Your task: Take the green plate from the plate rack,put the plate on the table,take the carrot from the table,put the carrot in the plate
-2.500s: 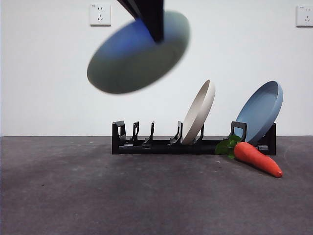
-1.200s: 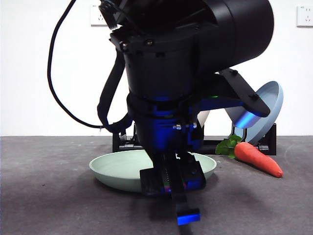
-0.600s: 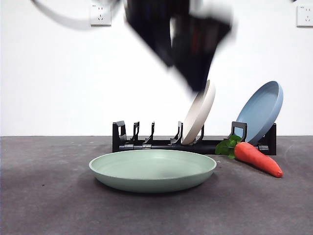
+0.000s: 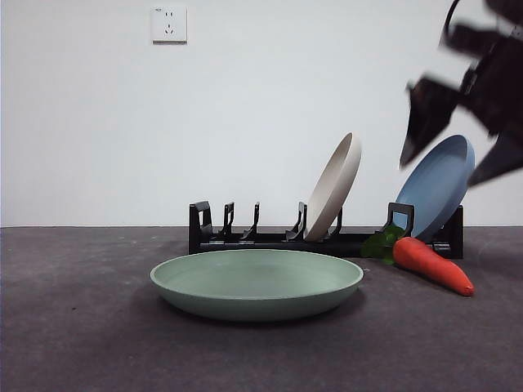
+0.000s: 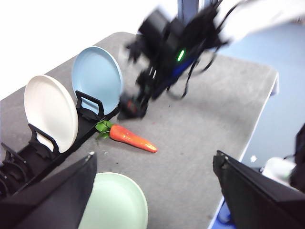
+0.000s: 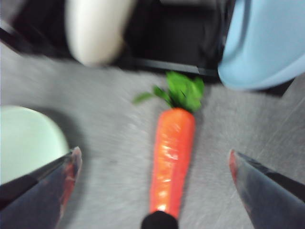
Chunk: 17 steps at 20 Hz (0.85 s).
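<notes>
On the dark grey table (image 4: 73,343) before a white wall, one green plate (image 4: 257,282) lay flat in open space ahead of the plate rack (image 4: 270,238), which held two plates, while one carrot (image 4: 431,265) lay beside it under the wide-open right gripper (image 6: 152,164); the left gripper (image 5: 155,164) was likewise spread.

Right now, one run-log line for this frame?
green plate: flat on table, empty | carrot: on table by plate rack | right gripper: open above carrot | left gripper: open, raised
</notes>
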Tool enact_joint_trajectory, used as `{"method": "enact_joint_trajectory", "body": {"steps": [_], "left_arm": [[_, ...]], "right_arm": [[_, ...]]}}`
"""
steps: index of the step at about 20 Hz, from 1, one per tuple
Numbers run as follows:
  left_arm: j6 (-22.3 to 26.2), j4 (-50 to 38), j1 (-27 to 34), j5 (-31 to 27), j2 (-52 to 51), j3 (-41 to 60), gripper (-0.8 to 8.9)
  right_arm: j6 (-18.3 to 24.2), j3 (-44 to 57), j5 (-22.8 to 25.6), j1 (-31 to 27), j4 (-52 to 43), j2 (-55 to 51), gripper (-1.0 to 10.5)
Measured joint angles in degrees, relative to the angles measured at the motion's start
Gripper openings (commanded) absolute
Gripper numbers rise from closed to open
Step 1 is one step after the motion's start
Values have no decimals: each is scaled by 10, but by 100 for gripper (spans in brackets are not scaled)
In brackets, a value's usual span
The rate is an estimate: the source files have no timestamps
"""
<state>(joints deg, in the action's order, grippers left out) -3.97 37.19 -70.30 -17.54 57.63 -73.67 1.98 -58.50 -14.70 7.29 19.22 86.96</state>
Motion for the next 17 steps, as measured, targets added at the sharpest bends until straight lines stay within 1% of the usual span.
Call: {"method": "enact_joint_trajectory", "body": {"steps": [2,3,5,8,12,13,14,17], "left_arm": [[-17,8,0,1,-14,0,413],[-24,11,0,1,-17,0,413],[-28,18,0,1,-18,0,413],[-32,22,0,1,-18,0,413],[-32,22,0,1,-18,0,413],[-32,22,0,1,-18,0,413],[-32,22,0,1,-18,0,412],[-32,27,0,-1,-18,0,413]], "right_arm": [[10,0,26,10,-30,42,621],[15,0,30,15,-47,59,608],[20,0,33,21,-76,82,524],[22,0,59,32,-107,107,532],[23,0,72,33,-116,143,530],[24,0,75,33,-116,151,498],[23,0,76,32,-118,155,410],[23,0,76,33,-131,156,218]]}}
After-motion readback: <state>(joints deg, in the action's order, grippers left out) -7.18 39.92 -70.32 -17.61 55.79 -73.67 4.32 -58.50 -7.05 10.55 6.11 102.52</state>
